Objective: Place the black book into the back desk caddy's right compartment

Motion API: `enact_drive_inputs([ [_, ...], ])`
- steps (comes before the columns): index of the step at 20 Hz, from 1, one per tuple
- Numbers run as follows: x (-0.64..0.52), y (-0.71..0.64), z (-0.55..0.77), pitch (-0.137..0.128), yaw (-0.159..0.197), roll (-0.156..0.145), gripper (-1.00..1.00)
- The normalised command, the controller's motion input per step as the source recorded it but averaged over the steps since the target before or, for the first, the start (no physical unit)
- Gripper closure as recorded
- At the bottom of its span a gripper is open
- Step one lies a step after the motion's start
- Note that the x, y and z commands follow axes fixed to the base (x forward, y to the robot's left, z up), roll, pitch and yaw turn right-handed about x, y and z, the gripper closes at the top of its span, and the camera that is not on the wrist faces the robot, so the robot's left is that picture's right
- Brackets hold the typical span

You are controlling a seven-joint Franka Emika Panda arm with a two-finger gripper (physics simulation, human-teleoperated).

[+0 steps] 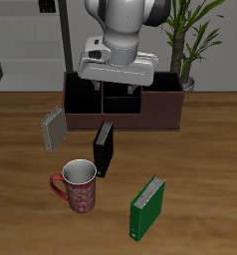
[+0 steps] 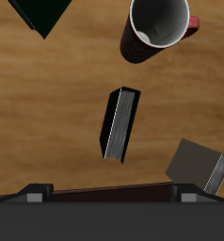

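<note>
Here the gripper [image 1: 118, 93] hangs above the table with its fingers spread wide, holding nothing. The black book [image 2: 119, 123] stands upright in front of it, apart from the fingers, with the caddy [image 1: 160, 105] just behind and a mug [image 1: 77, 185] in front.

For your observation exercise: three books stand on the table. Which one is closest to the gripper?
The black book: it stands just in front of the desk caddy and the gripper. The grey book is off to one side; the green book is nearest the table's front edge.
</note>
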Motion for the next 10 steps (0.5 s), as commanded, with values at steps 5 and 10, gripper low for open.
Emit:
enact_drive_inputs([
  [5, 0.16, -0.42, -0.10, -0.004, 0.037, 0.068, -1.00],
  [10, 0.24, -0.40, -0.19, -0.019, 0.068, 0.057, -1.00],
])
